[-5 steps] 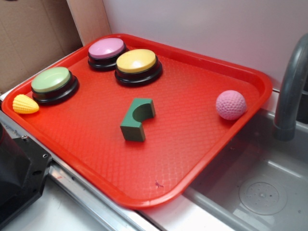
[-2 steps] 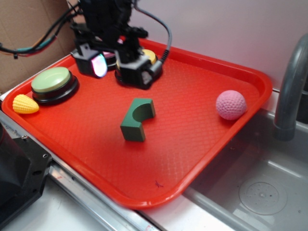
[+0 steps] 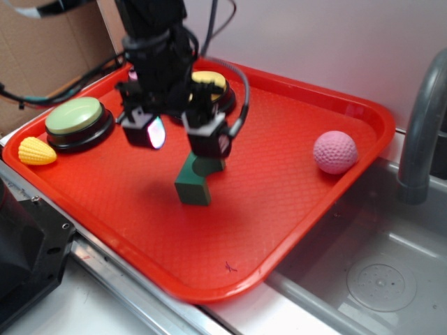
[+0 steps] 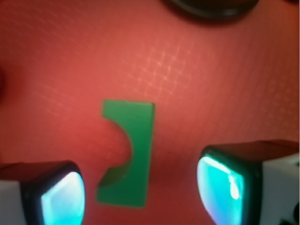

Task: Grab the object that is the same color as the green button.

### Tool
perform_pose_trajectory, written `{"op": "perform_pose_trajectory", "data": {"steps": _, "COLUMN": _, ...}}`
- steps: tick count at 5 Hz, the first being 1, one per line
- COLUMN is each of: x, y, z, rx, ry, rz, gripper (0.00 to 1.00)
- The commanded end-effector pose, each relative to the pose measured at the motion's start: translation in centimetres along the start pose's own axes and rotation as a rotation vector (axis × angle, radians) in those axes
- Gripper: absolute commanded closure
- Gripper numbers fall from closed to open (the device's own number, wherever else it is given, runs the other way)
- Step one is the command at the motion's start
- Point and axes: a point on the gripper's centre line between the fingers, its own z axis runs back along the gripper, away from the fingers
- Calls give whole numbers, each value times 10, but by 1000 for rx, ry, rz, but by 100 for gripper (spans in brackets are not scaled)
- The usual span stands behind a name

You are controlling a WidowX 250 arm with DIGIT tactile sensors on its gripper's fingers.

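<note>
The small dark green block [image 3: 193, 183] with a semicircular notch lies near the middle of the red tray [image 3: 293, 174]. In the wrist view the block [image 4: 136, 154] sits below and between my two fingers, notch facing left. My gripper [image 3: 180, 136] hovers just above the block, open and empty, one finger on each side. The green button [image 3: 75, 117], pale green dome on a black base, stands at the tray's left.
A yellow corn toy [image 3: 35, 151] lies at the tray's left edge. A yellow-topped button [image 3: 209, 82] and a pink-topped button stand behind my arm. A pink dimpled ball [image 3: 334, 151] sits at the right. A grey sink [image 3: 377, 279] and faucet [image 3: 422, 125] are on the right.
My arm came into view from the back left and moved forward and down over the green block. The block and other things have not moved.
</note>
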Motion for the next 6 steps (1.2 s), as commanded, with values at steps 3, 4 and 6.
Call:
{"op": "perform_pose_trajectory", "data": {"steps": 3, "x": 5, "y": 0, "z": -18, "rx": -21, "ry": 16, "rz": -14, "gripper": 100}}
{"op": "perform_pose_trajectory", "data": {"steps": 4, "x": 5, "y": -3, "z": 6, "rx": 25, "ry": 10, "rz": -71, "gripper": 100}}
{"op": "perform_pose_trajectory", "data": {"steps": 6, "x": -7, "y": -15, "z": 98, "rx": 34, "ry": -32, "rz": -278, "gripper": 100}}
